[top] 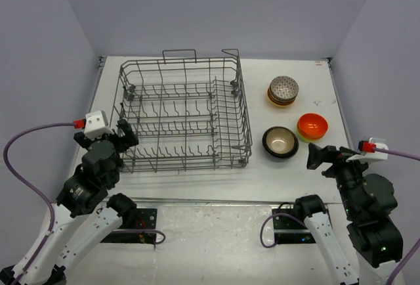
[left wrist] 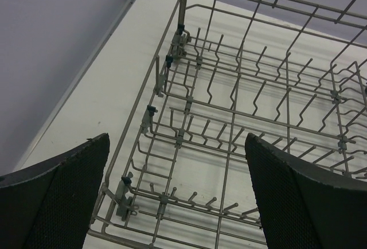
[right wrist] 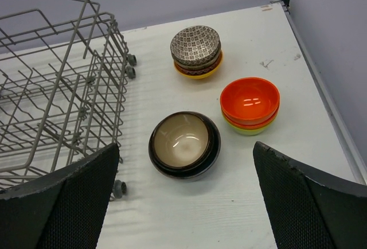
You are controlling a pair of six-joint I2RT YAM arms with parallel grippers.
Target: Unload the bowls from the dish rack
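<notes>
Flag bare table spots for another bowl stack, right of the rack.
Widest: near strip of table between the black bowl, the dish rack corner and the open right tool. Also free: far-right corner beyond the patterned stack. Crowded: gaps between those and the orange stack; black bowl sits close to the rack.

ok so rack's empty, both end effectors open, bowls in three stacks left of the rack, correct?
One thing is off: the patterned-top stack, orange-top stack and black-and-cream stack sit to the right of the dish rack, not the left. The top external view shows it. The rest holds: rack empty, left end effector and right end effector open.
</notes>
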